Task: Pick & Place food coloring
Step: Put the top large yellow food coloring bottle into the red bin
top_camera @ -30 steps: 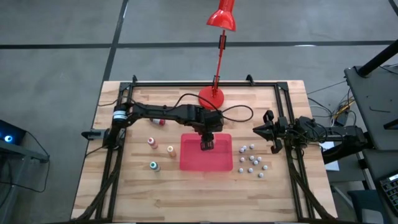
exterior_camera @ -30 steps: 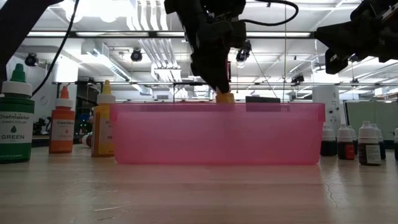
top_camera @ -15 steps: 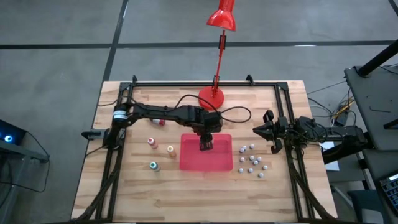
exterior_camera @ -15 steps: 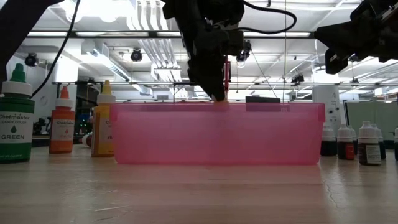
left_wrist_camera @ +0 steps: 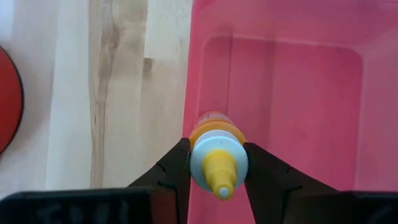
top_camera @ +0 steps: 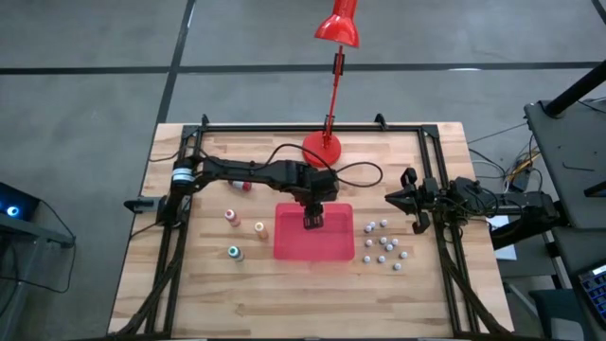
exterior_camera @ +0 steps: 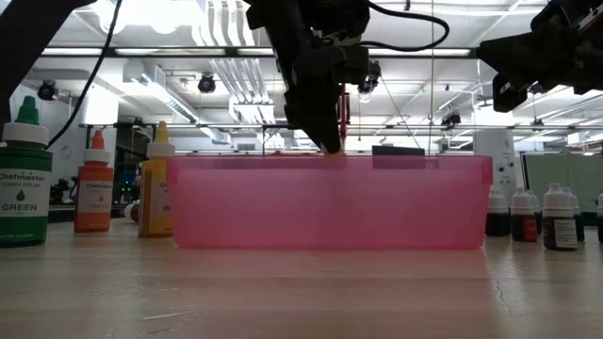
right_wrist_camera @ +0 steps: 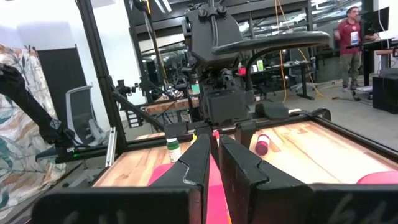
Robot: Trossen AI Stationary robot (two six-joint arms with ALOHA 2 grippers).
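Note:
A small food coloring bottle (left_wrist_camera: 216, 140) with a yellow cap and an orange-yellow body hangs over the flat red tray (top_camera: 331, 248). My left gripper (top_camera: 313, 221) is shut on it. In the low view the gripper's tip (exterior_camera: 330, 146) stands at the tray's rim, and the wall (exterior_camera: 330, 202) hides the bottle. Three bottles stand upright on their bases left of the tray: green-capped (top_camera: 234, 252), orange (top_camera: 259, 227) and yellow-capped (top_camera: 230, 216). A red one (top_camera: 245, 186) lies by the left arm. My right gripper (top_camera: 402, 200) is shut and idle at the right edge. My left gripper pinches the bottle at its white collar (left_wrist_camera: 198, 163), just under the yellow cap, between its two fingers (left_wrist_camera: 171, 171). The fingers slant steeply down from the table's left side. The cap points back at the wrist, the body down into the tray. Whether the base touches the tray's floor I cannot tell.
A red desk lamp's base (top_camera: 321, 149) stands just beyond the tray, its head over the far edge. A cluster of small white-topped things (top_camera: 383, 242) lies right of the tray. A black frame (top_camera: 303, 128) runs along the table's far and side edges.
My left gripper has sunk a little over the tray with the bottle. The bottle's yellow lower end showed above the tray's rim in the low view a second ago and is now behind the wall. The grip is unchanged.

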